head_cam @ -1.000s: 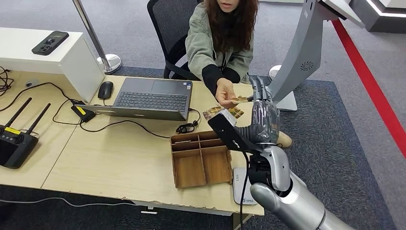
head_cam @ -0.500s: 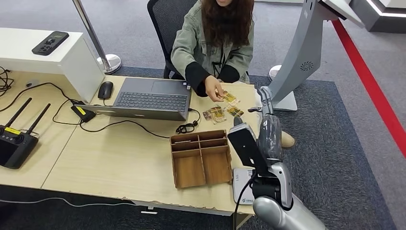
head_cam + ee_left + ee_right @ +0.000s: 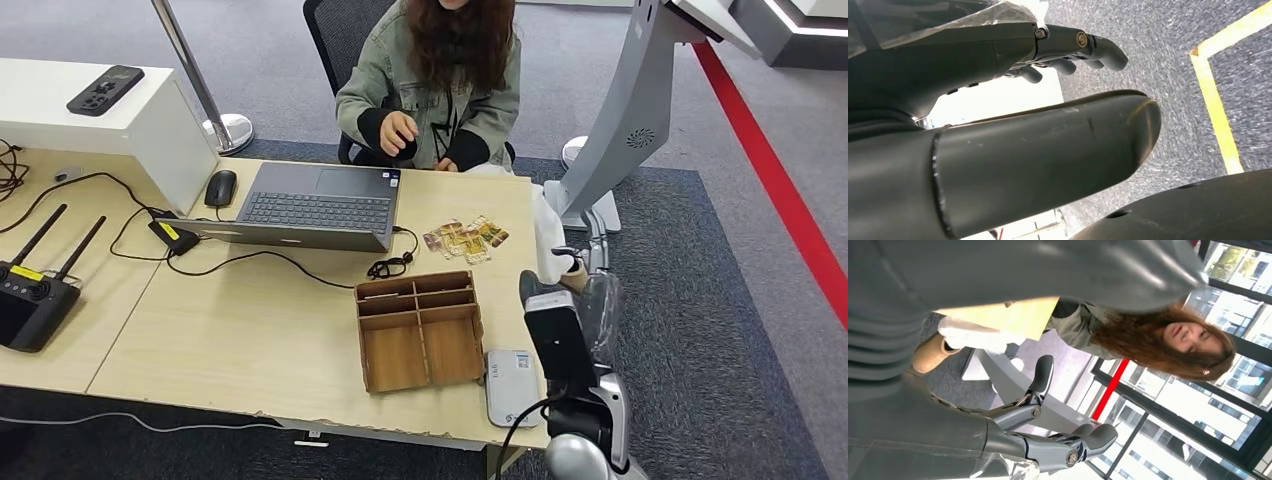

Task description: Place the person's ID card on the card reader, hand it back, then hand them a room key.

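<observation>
A seated person in a grey-green denim jacket (image 3: 432,85) faces the pale wooden reception desk (image 3: 260,330), one hand (image 3: 398,132) raised near the chest, past the desk's far edge. The fan of gold-and-brown patterned room key cards (image 3: 465,238) lies flat on the desktop, between the open grey laptop (image 3: 318,205) and the desk's right edge, its long axis running left to right with the right end tipped slightly toward the person. The white rounded card reader (image 3: 513,386) sits at the near right corner, just beside the brown wooden divided tray (image 3: 420,330), its long axis running from the near edge toward the person; nothing rests on its top, and whether the ID card is among the fanned cards cannot be told.

The robot's right hand (image 3: 592,262) hangs off the desk's right edge over dark grey carpet (image 3: 700,300), fingers (image 3: 1043,372) apart and holding nothing. The left hand (image 3: 1068,47) hangs low above carpet, fingers extended loosely with nothing between them.

Bare desktop lies left of the tray. A black cable (image 3: 250,260) trails across the desk's middle, and a black mouse (image 3: 220,187) rests left of the laptop.
</observation>
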